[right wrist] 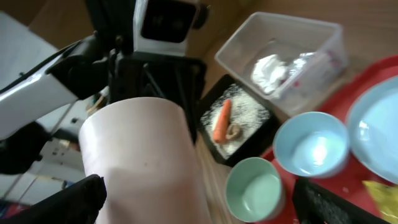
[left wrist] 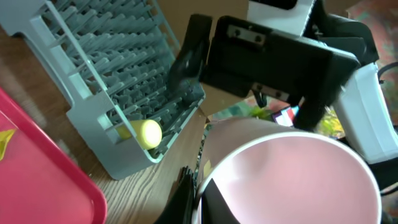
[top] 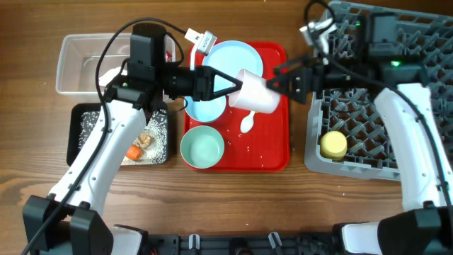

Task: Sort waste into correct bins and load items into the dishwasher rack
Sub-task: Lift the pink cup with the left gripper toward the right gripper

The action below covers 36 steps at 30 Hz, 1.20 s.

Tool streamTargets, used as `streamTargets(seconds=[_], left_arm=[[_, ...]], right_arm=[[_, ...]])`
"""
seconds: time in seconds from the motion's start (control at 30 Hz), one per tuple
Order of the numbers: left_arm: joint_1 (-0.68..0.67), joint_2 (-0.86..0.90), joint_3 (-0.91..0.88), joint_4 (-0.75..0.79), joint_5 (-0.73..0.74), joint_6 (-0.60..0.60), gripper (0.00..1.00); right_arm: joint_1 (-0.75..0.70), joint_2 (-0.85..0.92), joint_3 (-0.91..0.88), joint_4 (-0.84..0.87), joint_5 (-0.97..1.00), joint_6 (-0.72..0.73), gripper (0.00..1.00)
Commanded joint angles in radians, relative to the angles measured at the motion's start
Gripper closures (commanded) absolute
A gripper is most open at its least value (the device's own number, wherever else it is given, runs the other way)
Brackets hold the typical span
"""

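The pink cup [top: 256,93] hangs on its side above the flat red tray [top: 274,157], between both grippers. My left gripper [top: 232,85] is shut on its rim, one finger inside the cup [left wrist: 292,177]. My right gripper [top: 282,80] is open at the cup's base, fingers spread either side of the cup [right wrist: 140,162]. The yellow cup [top: 333,144] lies in the grey dishwasher rack [top: 386,99]. The blue plate [top: 233,58], two bowls [top: 202,147] [top: 200,108] and white spoon [top: 248,125] are on the red tray.
The clear tub [top: 76,65] at the back left holds crumpled silver foil [right wrist: 269,66]. The black tray [top: 83,134] holds rice, a carrot piece [top: 133,151] and a brown lump [top: 145,140]. A yellow wrapper [right wrist: 380,191] lies on the red tray.
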Motion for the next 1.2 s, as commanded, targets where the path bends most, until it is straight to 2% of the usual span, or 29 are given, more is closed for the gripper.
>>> streamTargets(seconds=[0.0, 0.2, 0.57, 0.63, 0.67, 0.77, 1.0, 1.17], left_arm=[[0.001, -0.004, 0.006, 0.032, 0.039, -0.007, 0.96], [0.044, -0.004, 0.006, 0.172, 0.038, -0.111, 0.96], [0.045, -0.004, 0.006, 0.185, 0.026, -0.111, 0.96], [0.045, -0.004, 0.006, 0.196, 0.026, -0.111, 0.96], [0.045, -0.004, 0.006, 0.199, 0.026, -0.111, 0.96], [0.045, -0.004, 0.006, 0.198, 0.026, -0.111, 0.96], [0.045, -0.004, 0.006, 0.197, 0.027, -0.111, 0.96], [0.045, -0.004, 0.006, 0.19, 0.027, -0.111, 0.96]], right_arm=[[0.059, 0.018, -0.003, 0.009, -0.059, -0.05, 0.03], [0.063, 0.019, -0.003, 0.009, -0.064, -0.049, 0.04], [0.063, 0.019, -0.003, 0.026, -0.093, -0.049, 0.17], [0.071, 0.019, -0.003, 0.027, -0.093, -0.05, 0.17], [0.091, 0.019, -0.003, 0.034, -0.092, -0.05, 0.12], [0.142, 0.019, -0.003, 0.064, -0.084, -0.048, 0.12], [0.155, 0.019, -0.003, 0.073, -0.061, -0.047, 0.28], [0.146, 0.019, -0.003, 0.136, -0.061, 0.0, 0.27]])
